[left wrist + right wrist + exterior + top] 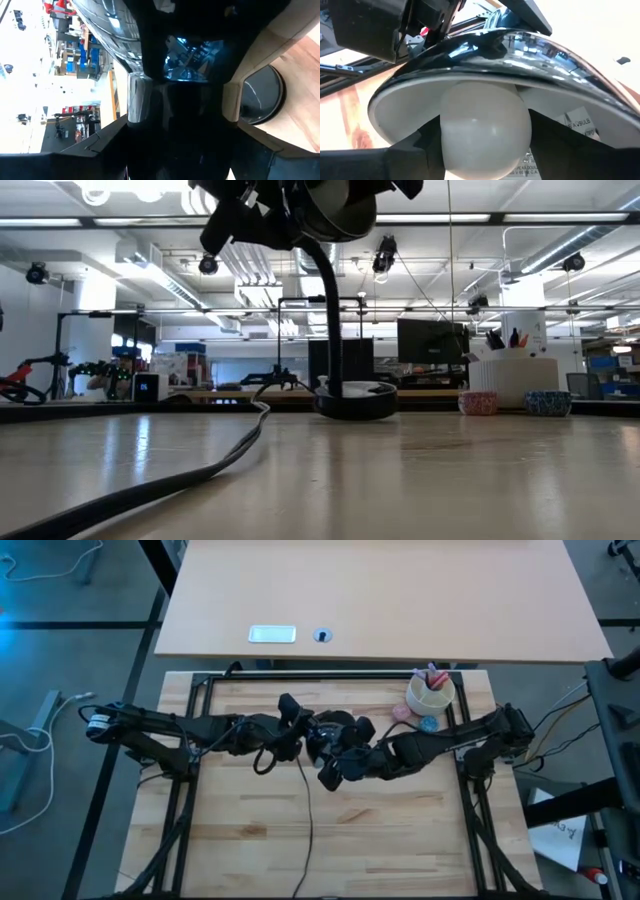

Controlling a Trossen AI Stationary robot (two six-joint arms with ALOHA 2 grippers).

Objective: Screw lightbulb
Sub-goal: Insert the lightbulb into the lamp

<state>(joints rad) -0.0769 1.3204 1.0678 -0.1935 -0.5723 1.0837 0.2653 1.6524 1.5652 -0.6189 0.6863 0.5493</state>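
Legible text is confined to the right wrist view. A white label (577,125) inside the lamp shade (485,60), beside the lightbulb (485,127), carries the partial wording "A" and "BULB"; its remaining lines are too small to read. Further small print on the label below the bulb cannot be made out. No other markings are readable in the other views.

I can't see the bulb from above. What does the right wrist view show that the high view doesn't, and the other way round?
Only the right wrist view shows the lightbulb, held between the right gripper's fingers inside the lamp's shade.

Only the high view shows the layout: both arms meeting mid-table, the left gripper at the lamp, the cup and the small balls.

Both show the lamp's dark shade and the wooden table.
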